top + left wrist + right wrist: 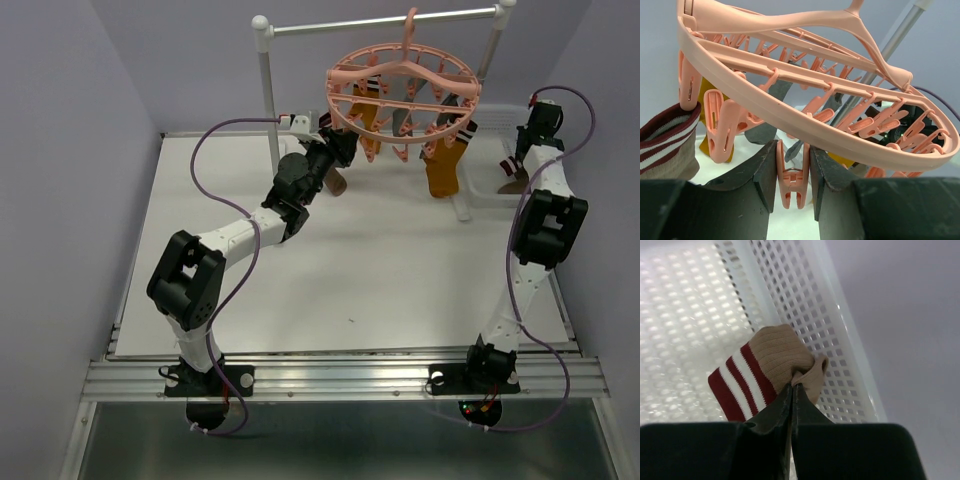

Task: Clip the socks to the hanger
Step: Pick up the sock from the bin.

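Note:
The salmon-pink hanger hangs from the rail, its ring filling the left wrist view. My left gripper is shut on one dangling clip, a finger pressing each side of it. A brown sock with a maroon-striped cuff hangs just left of it. Mustard socks and a grey one hang from other clips. My right gripper is shut on a fold of a tan sock with a red-and-white striped cuff, held above the basket floor.
The white mesh basket sits at the far right under my right gripper. The stand's white post and metal rail carry the hanger at the back. Purple cables loop off both arms.

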Tool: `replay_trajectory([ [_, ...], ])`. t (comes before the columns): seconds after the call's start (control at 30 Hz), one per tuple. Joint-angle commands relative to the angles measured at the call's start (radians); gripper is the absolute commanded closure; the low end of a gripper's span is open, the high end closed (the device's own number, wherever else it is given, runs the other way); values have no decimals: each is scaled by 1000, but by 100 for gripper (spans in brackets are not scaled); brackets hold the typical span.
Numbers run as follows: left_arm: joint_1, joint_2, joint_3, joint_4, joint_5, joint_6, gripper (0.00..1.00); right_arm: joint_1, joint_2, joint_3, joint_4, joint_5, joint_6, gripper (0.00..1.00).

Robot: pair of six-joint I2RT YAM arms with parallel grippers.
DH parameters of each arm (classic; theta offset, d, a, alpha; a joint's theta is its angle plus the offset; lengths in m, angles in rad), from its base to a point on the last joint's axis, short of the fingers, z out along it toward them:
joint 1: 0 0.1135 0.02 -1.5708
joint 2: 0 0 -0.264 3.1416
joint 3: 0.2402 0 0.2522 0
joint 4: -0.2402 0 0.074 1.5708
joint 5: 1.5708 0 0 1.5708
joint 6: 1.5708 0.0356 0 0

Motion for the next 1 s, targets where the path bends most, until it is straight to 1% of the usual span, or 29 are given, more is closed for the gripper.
replay_trajectory([
  [0.0, -4, -55, 10, 12, 4, -3, 100, -32, 23, -45, 22, 1, 27, 99],
  [0.03, -4, -52, 14, 9, 9, -3, 100, -32, 30, -51, 19, -7, 15, 99],
  [0.1, -4, -45, 23, 0, 12, -5, 100, -32, 46, -51, 14, -5, 17, 96],
  [0.13, -5, -44, 30, -2, 13, -2, 100, -32, 51, -42, 10, 4, 9, 92],
  [0.23, -4, -41, 34, -2, 15, -3, 100, -32, 62, -26, -9, 25, 3, 89],
  [0.3, -4, -36, 39, -2, 12, -6, 100, -32, 47, -23, -16, 33, -15, 82],
  [0.33, -4, -35, 40, -2, 10, -8, 100, -32, 36, -28, -18, 6, -28, 75],
  [0.4, -4, -27, 45, -2, 16, -9, 100, -32, 10, -45, -20, -22, -45, 73],
  [0.43, -4, -25, 50, 0, 22, -9, 100, -32, -21, -60, -21, -42, -58, 70],
  [0.5, -5, -22, 53, 3, 24, -9, 100, -32, -53, -74, -23, -62, -63, 66],
  [0.53, -4, -22, 54, 7, 22, -11, 100, -32, -81, -88, -23, -85, -72, 61],
  [0.6, -4, -21, 48, 21, 22, -17, 100, -32, -105, -103, -24, -122, -88, 57],
  [0.63, -4, -18, 47, 26, 27, -18, 100, -32, -118, -129, -24, -163, -123, 55],
  [0.7, -4, -15, 47, 34, 32, -23, 100, -32, -138, -154, -29, -217, -166, 55],
  [0.73, -4, -12, 45, 35, 35, -26, 100, -32, -141, -166, -36, -262, -234, 56],
  [0.77, -4, -12, 44, 37, 38, -29, 100, -32, -141, -183, -43, -330, -264, 56],
  [0.83, -5, -6, 45, 40, 42, -34, 100, -32, -116, -166, -46, -320, -261, 56],
  [0.9, -5, -5, 44, 41, 44, -37, 100, -32, -84, -126, -49, -257, -243, 56],
  [0.93, -4, -5, 42, 44, 45, -37, 100, -32, -79, -117, -58, -263, -250, 56],
  [0.97, -4, -4, 42, 46, 45, -38, 100, -32, -78, -114, -67, -327, -267, 56],
])
